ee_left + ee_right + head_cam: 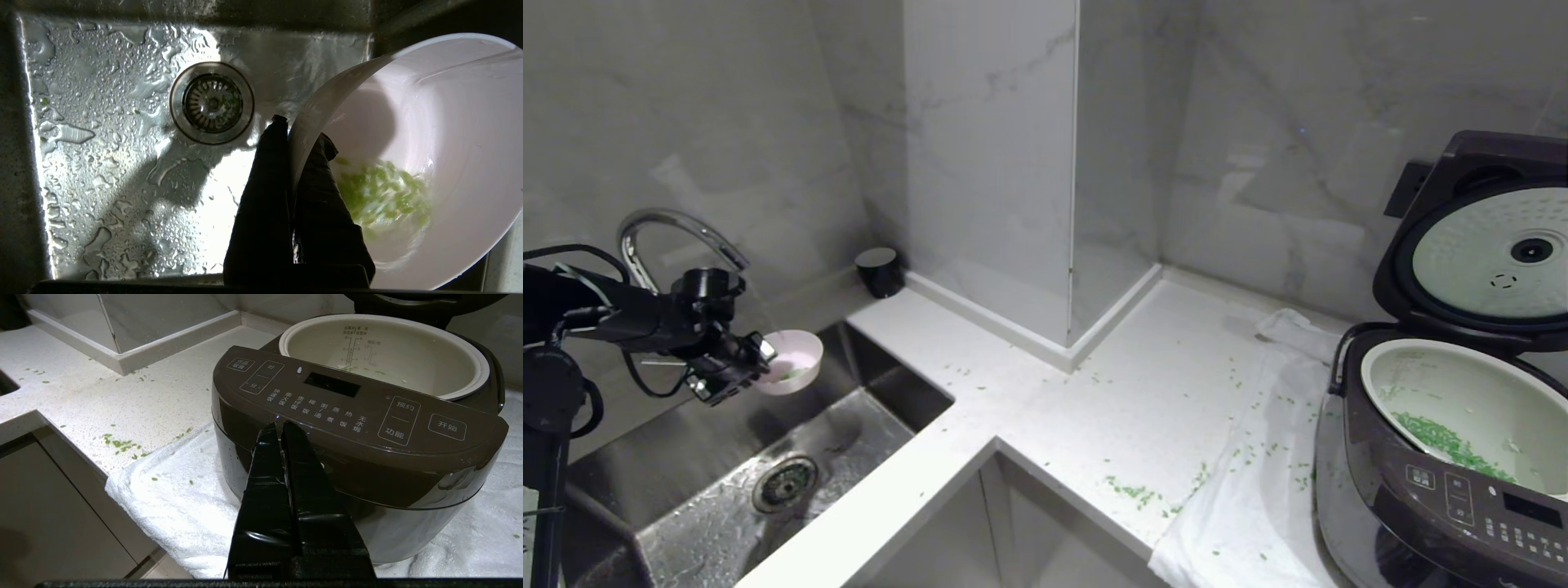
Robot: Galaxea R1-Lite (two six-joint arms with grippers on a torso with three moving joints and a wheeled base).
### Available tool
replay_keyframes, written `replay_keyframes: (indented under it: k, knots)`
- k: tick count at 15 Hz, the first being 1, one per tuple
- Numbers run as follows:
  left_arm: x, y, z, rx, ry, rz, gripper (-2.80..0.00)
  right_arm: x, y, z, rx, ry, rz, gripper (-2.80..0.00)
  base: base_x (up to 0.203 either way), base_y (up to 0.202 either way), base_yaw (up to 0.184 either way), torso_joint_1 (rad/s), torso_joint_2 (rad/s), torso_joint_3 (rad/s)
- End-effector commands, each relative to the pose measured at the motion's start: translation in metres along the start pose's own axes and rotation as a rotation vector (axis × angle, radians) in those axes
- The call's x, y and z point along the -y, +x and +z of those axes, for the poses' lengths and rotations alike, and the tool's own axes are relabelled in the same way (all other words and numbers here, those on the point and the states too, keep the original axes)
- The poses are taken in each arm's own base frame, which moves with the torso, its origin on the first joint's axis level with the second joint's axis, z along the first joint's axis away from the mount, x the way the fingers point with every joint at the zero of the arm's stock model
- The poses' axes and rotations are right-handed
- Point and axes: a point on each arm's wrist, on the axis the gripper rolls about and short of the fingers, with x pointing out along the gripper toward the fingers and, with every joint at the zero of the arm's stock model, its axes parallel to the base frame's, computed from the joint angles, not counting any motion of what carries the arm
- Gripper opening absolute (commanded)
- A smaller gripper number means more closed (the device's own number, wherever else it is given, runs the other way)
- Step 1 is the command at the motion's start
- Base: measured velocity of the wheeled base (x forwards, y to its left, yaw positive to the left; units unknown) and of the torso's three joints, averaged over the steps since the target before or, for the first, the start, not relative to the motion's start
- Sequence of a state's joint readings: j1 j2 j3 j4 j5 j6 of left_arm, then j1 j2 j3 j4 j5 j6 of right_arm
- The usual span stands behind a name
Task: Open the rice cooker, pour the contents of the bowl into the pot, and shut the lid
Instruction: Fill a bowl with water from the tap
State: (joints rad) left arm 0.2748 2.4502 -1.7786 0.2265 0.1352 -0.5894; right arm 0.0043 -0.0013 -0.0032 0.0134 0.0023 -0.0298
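The bowl point(791, 361) is held over the sink point(727, 482) at far left, the faucet point(666, 237) behind it. The rice cooker point(1445, 465) stands on a towel point(1250, 506) at right, lid point(1478, 245) raised behind the pot point(1462, 400); contents point(1450, 441) lie inside, apparently also scattered across the counter point(1094, 392).

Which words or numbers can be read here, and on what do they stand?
"预约", "功能", "开始", "时", "分": buttons on the rice cooker panel.
"柴火饭", "粥", "汤", "无水焖": row under its display; the other labels there are too small.
Scale marks inside the pot: too small.

Grey-veined marble walls point(727, 122), white counter point(1094, 392), wet steel sink point(711, 490)
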Motion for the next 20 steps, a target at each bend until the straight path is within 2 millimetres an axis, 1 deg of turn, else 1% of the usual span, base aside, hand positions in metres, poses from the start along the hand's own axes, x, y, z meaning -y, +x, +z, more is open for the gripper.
replay_keyframes:
  k: [1,2,3,4,5,7,8,10,11,14,16,20]
  knots:
    - [0.003,0.0,-0.001,0.001,0.002,-0.005,-2.8,0.0,0.0,0.0,-0.002,-0.001,0.001,-2.8,0.0,0.0,0.0,0.0,0.0,0.0]
    - [0.005,0.0,0.002,0.013,-0.004,-0.012,-2.8,0.0,0.0,0.0,-0.002,-0.001,0.001,-2.8,0.0,0.0,0.0,0.0,0.0,0.0]
    - [0.005,0.003,0.0,0.005,-0.002,-0.01,-2.8,0.0,0.0,0.0,-0.002,-0.001,0.001,-2.8,0.0,0.0,0.0,0.0,0.0,0.0]
    - [0.007,0.007,-0.01,-0.019,0.012,-0.003,-2.8,0.0,0.0,0.0,-0.002,-0.001,0.001,-2.8,0.0,0.0,0.0,0.0,0.0,0.0]
    - [0.009,0.006,-0.01,-0.015,0.013,-0.005,-2.8,0.0,0.0,0.0,-0.002,-0.001,0.001,-2.8,0.0,0.0,0.0,0.0,0.0,0.0]
    - [0.009,0.007,0.0,0.013,-0.008,-0.017,-2.8,0.0,0.0,0.0,-0.002,-0.001,0.001,-2.8,0.0,0.0,0.0,0.0,0.0,0.0]
    - [0.007,0.009,-0.003,-0.001,-0.011,-0.007,-2.8,0.0,0.0,0.0,-0.002,-0.001,0.001,-2.8,0.0,0.0,0.0,0.0,0.0,0.0]
    - [0.005,0.008,0.002,0.014,-0.022,-0.012,-2.8,0.0,0.0,0.0,-0.002,-0.001,0.001,-2.8,0.0,0.0,0.0,0.0,0.0,0.0]
    - [0.005,0.011,0.0,0.008,-0.02,-0.008,-2.8,0.0,0.0,0.0,-0.002,-0.001,0.001,-2.8,0.0,0.0,0.0,0.0,0.0,0.0]
    - [0.005,0.006,0.006,0.022,-0.027,-0.015,-2.8,0.0,0.0,0.0,-0.002,-0.001,0.001,-2.8,0.0,0.0,0.0,0.0,0.0,0.0]
    - [0.005,0.008,0.002,0.011,-0.03,-0.01,-2.8,0.0,0.0,0.0,-0.002,-0.001,0.003,-2.8,0.0,0.0,0.0,0.0,0.0,0.0]
    - [0.005,0.009,0.003,0.014,-0.031,-0.011,-2.8,0.0,0.0,0.0,-0.002,-0.001,0.001,-2.8,0.0,0.0,0.0,0.0,0.0,0.0]
